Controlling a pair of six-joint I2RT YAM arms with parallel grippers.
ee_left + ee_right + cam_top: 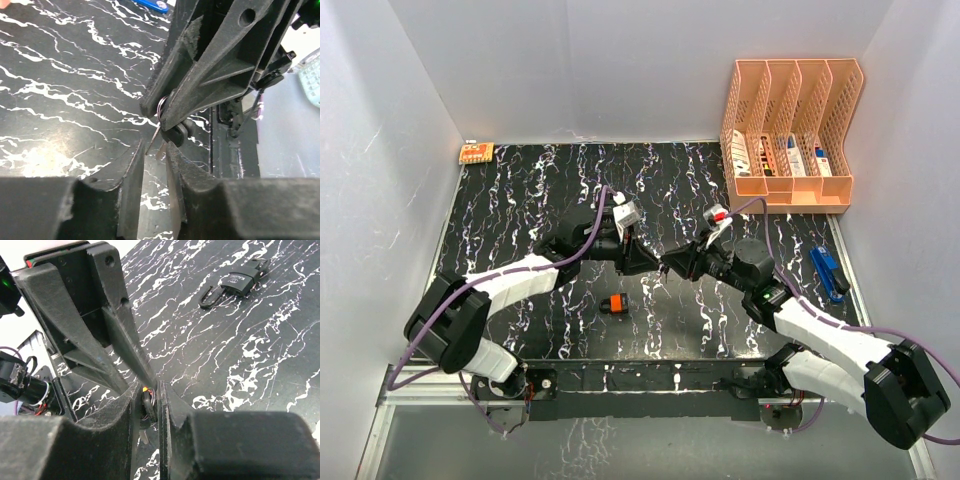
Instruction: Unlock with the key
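Observation:
A small padlock [613, 304] with an orange and black body lies on the black marbled table [520, 200], shackle open; another, all black, shows in the right wrist view [240, 282]. My right gripper [672, 264] is shut on the key, whose black head [148, 402] sits between its jaws [149, 387]. In the left wrist view the key head [176, 133] and its metal blade [160, 148] hang at the right gripper's tips. My left gripper [654, 262] meets it tip to tip, its jaws [154, 147] slightly apart just below the key, holding nothing.
A peach file organizer [790, 130] with small items stands at the back right. A blue object [828, 272] lies by the right edge. A small orange item [476, 152] sits at the back left corner. White walls enclose the table.

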